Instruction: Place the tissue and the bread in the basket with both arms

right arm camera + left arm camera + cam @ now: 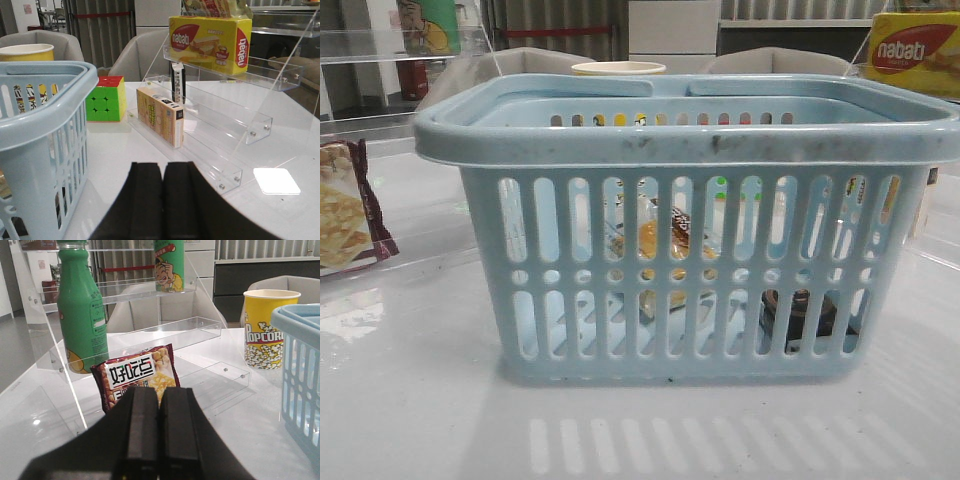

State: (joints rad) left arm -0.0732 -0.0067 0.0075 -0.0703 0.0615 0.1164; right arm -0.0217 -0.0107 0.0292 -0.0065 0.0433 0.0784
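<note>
**Both items in, arms clear**

Through the slots, the bread [665, 243] sits mid-basket and the tissue [798, 312] low at the right, inside the basket [690, 145]. Left gripper [159, 432] and right gripper [163, 197] are pinched closed, empty, outside it. Looks finished; next, simply hold clear.

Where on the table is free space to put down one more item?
Bare tabletop lies in front of the basket, and between it and the cracker bag. Crowded: inside the basket, where bread and tissue lie.
</note>
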